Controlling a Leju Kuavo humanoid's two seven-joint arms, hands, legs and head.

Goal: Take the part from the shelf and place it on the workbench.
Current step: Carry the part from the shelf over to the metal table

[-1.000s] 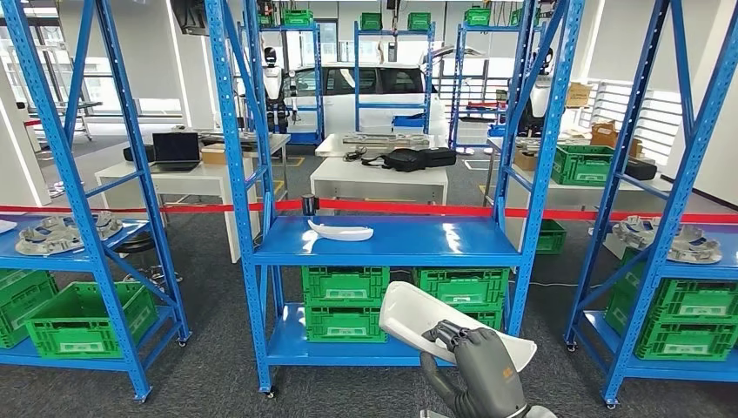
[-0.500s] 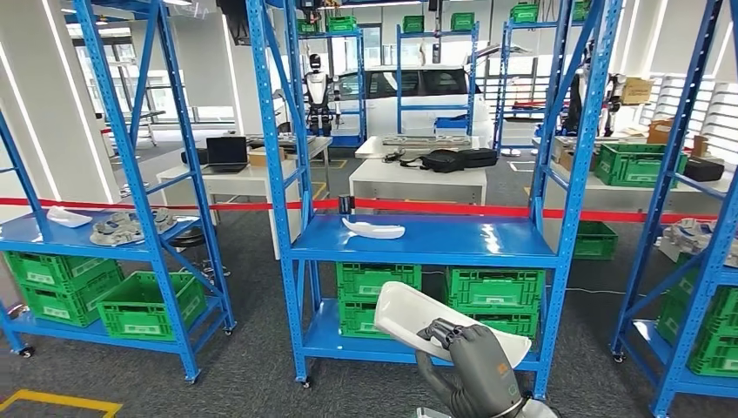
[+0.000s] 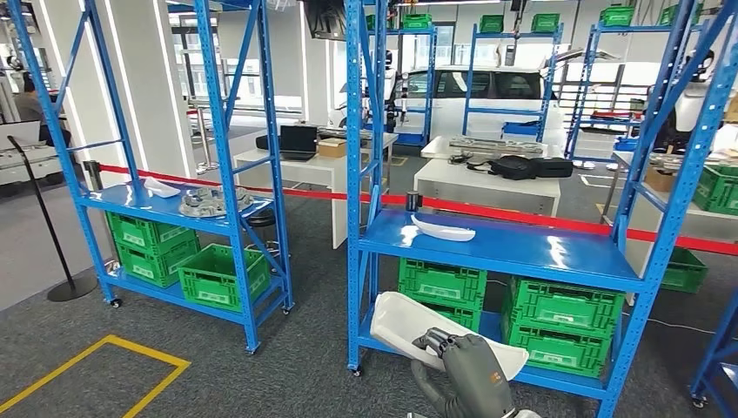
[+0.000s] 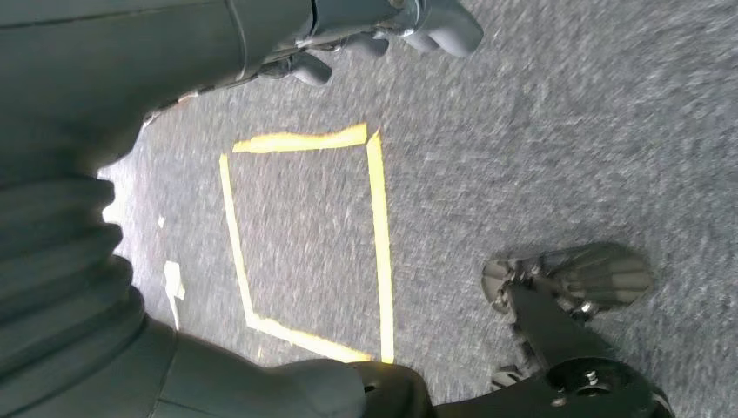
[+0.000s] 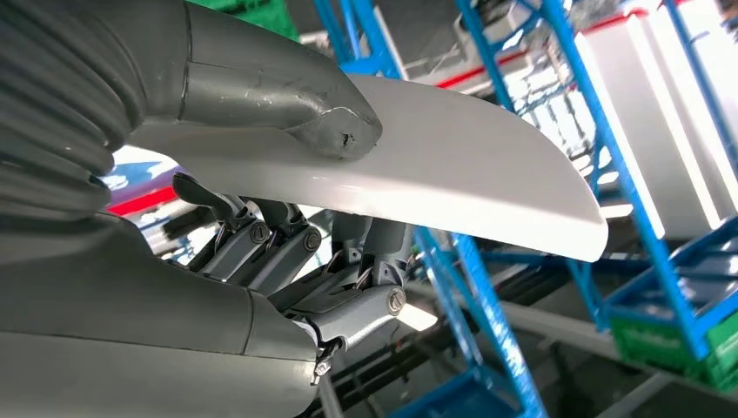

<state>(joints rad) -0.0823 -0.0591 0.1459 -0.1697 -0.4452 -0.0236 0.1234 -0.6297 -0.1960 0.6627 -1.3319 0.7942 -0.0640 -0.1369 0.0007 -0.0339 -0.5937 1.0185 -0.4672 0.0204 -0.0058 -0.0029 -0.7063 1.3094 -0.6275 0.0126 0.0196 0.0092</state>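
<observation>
At the far left of the head view a black stanchion (image 3: 52, 231) stands on the grey carpet, and yellow floor tape (image 3: 96, 374) marks out a box near the lower left corner. Next comes a blue shelf rack (image 3: 222, 157) whose middle level carries a small white piece (image 3: 161, 186) and a grey metal casting (image 3: 209, 202), with green crates (image 3: 222, 275) on the level below. Behind it a red barrier band (image 3: 305, 192) runs across the room, and beyond that a white table (image 3: 305, 165) bears an open laptop (image 3: 298, 141). In the left wrist view the left hand (image 4: 374, 30) hangs over the carpet and the yellow tape, its fingers curled in with nothing between them. Toward the middle of the head view stands a second blue rack (image 3: 505, 248); a white part (image 3: 442, 229) lies on its middle shelf, just beside a small dark cylinder (image 3: 412, 201), and more green crates (image 3: 557, 324) sit on its lowest level. In front of that rack, low in the frame, the right hand (image 3: 466, 370) holds a curved white panel (image 3: 418, 335) up off the floor, tilted, well apart from the shelf surface. The right wrist view shows the thumb (image 5: 296, 96) pressed on the panel's upper face and the darker fingers (image 5: 287, 244) beneath it, so the panel is clamped between them. Farther back a white car (image 3: 487, 87) is parked, and a black bag (image 3: 522, 165) rests on another white table (image 3: 487, 181).
</observation>
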